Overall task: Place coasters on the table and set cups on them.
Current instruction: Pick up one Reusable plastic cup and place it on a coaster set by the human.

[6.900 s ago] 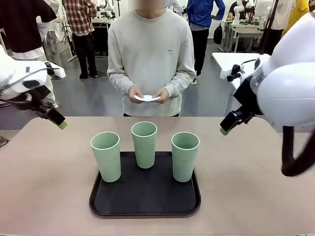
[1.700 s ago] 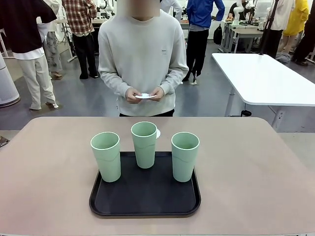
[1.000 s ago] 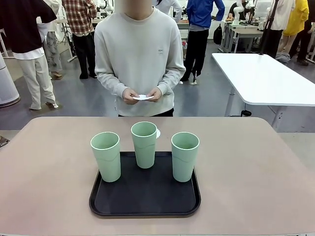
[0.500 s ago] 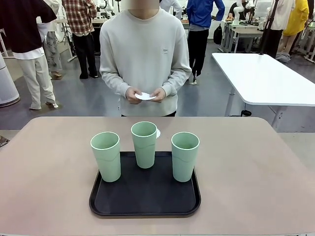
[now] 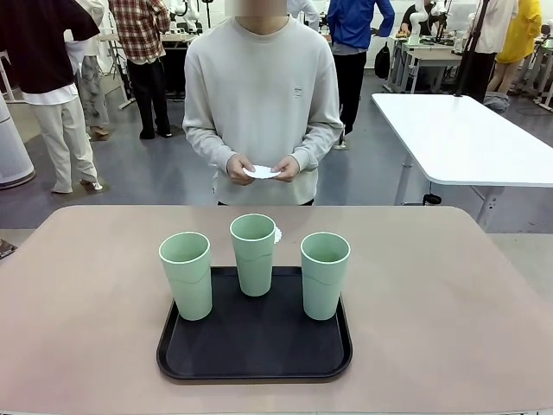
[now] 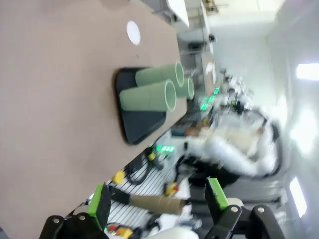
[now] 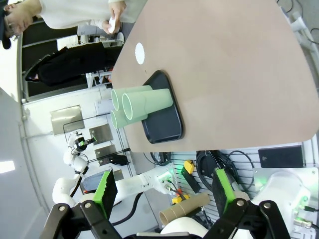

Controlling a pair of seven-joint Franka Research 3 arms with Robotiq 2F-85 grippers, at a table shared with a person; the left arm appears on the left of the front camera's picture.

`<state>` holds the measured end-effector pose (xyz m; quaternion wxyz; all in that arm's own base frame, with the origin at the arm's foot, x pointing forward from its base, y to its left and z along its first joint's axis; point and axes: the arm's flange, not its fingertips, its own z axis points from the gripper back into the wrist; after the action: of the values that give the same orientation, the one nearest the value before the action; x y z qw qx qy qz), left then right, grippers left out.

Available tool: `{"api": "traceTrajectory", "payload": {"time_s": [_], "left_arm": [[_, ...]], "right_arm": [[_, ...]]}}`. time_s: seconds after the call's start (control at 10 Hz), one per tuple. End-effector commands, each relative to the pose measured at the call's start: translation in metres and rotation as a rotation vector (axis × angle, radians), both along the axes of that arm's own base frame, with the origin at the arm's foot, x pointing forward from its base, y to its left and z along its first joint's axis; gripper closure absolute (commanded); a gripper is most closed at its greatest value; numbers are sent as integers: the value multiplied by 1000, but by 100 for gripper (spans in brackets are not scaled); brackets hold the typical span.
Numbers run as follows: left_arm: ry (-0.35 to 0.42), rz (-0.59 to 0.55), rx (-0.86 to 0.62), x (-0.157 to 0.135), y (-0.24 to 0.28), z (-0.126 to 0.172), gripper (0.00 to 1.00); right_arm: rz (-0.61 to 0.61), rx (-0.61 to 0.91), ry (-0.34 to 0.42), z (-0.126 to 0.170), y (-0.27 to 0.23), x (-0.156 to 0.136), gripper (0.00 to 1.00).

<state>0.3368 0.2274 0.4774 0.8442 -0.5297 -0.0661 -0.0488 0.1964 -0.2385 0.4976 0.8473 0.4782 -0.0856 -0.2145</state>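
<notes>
Three mint-green cups, left (image 5: 187, 277), middle (image 5: 254, 257) and right (image 5: 325, 277), stand upright on a black tray (image 5: 255, 350) on the tan table (image 5: 449, 294). One white coaster (image 5: 277, 235) lies on the table just behind the middle cup, mostly hidden by it. It shows whole in the wrist views as the coaster (image 6: 133, 32) and the coaster (image 7: 139, 53). The person at the far side holds more coasters (image 5: 262, 172) in both hands at waist height. My left gripper (image 6: 158, 199) and right gripper (image 7: 164, 191) are both open, empty and far from the cups (image 6: 149, 94).
A white rectangular table (image 5: 467, 138) stands beyond the far right corner. Other people stand in the background. Bare tabletop lies all around the tray (image 7: 167, 127), wide on both sides.
Both arms have left the front view since the earliest frame, and one coaster now lies behind the middle cup. Over the last second the person swayed slightly right, hands still holding coasters.
</notes>
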Motion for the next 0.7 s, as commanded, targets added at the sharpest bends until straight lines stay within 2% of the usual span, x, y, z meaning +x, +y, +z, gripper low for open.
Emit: {"api": "traceTrajectory", "payload": {"time_s": [0.0, 0.2, 0.4, 0.6], "left_arm": [[-281, -166, 197, 19, -54, 31, 0], [-391, -361, 344, 22, -100, 43, 0], [-553, -549, 393, 10, -139, 47, 0], [-749, -582, 421, -2, -179, 32, 0]], "right_arm": [[4, 14, -10, -1, 1, -1, 0], [4, 14, -10, -1, 1, -1, 0], [4, 14, -10, -1, 1, -1, 0], [4, 14, -10, -1, 1, -1, 0]]}}
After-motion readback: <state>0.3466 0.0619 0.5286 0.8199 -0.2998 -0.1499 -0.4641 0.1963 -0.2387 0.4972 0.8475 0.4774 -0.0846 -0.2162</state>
